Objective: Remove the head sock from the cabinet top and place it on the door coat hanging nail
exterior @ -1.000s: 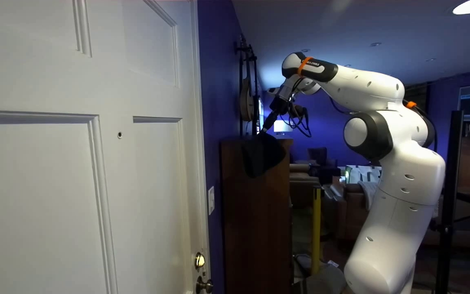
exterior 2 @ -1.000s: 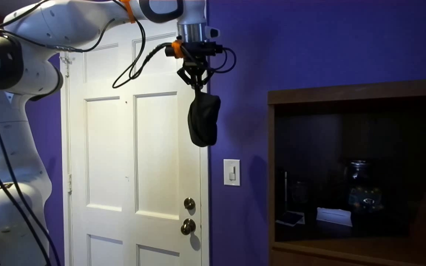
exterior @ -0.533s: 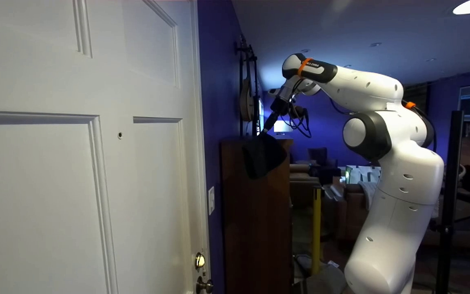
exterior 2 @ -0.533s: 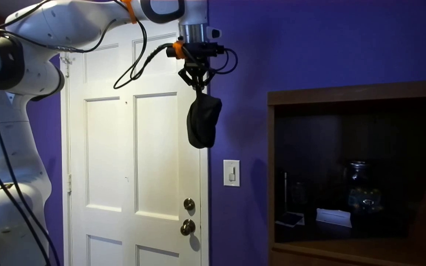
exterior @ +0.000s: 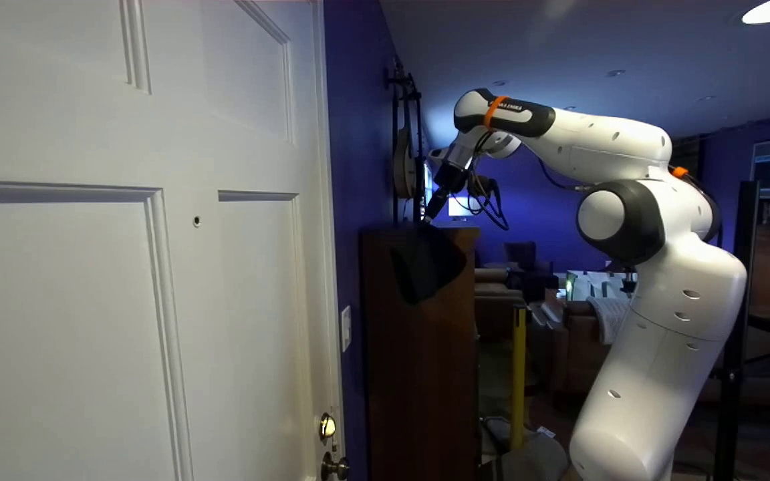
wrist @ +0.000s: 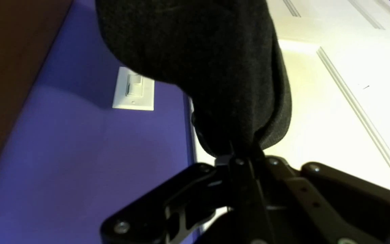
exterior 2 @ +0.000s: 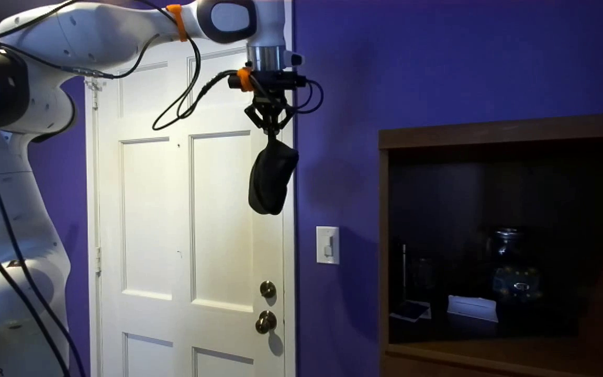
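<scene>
One hand (exterior 2: 271,131) is in play, and we have it clenched on the black head sock (exterior 2: 273,180); the cloth is gathered to a neck where it is pinched, then bags out below, slightly tilted. We see nothing else touching the sock. In an exterior view it hangs across the right edge of the white door (exterior 2: 183,209), seemingly apart from it. Just to the right runs the purple wall (exterior 2: 416,78) with its light switch (exterior 2: 327,245), and farther right, well apart from the sock, stands the cabinet (exterior 2: 511,127), whose top is the surface named as the start. To the left on the door, and apparently lower than the hand, what we take for the nail (exterior 2: 179,254) shows as a tiny dark mark.

We judge the carry to be the step under way: the sock is off the cabinet and not yet hung. Next, as we read it, we must travel left across the door, come down to the nail's height, and press in until some fold catches, only then letting go. Which part would catch, we cannot tell.
</scene>
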{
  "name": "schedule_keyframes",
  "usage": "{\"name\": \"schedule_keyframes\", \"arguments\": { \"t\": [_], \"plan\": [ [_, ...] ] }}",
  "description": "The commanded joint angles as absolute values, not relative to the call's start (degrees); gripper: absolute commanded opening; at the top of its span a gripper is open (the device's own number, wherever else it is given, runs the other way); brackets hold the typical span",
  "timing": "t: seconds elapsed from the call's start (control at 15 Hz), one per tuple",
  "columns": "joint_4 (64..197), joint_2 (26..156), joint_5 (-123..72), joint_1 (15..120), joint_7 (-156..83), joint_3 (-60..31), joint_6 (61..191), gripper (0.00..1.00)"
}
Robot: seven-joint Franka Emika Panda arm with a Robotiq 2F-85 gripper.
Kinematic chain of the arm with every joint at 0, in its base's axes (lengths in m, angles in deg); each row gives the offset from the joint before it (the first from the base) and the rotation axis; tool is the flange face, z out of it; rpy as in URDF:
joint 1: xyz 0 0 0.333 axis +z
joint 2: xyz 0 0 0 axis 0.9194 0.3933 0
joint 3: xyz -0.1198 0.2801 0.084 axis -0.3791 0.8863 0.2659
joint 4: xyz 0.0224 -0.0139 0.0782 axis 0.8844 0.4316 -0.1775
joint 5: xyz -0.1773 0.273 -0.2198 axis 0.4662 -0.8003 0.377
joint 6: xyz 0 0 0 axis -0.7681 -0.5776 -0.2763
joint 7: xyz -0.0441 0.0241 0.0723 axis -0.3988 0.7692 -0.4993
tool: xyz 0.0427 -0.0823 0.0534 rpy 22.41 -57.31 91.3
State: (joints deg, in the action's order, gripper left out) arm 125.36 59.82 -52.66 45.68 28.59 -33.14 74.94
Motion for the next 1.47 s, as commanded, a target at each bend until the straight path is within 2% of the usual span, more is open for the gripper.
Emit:
{"name": "schedule_keyframes", "arguments": {
  "t": [0.0,0.73,1.2,1.27,1.4],
  "plan": [
    [137.5,49.77,-46.96,48.73,21.49,-29.22,80.59,0.01],
    [164.26,33.27,-42.25,56.22,-1.39,-19.55,94.04,0.01],
    [171.33,31.4,-39.94,61.39,-17.18,-13.33,100.8,0.01],
    [168.59,33.51,-40.38,63.04,-13.88,-16.41,98.55,0.04],
    [169.81,33.41,-39.82,63.48,-16.43,-14.99,99.73,0.04]
  ]
}}
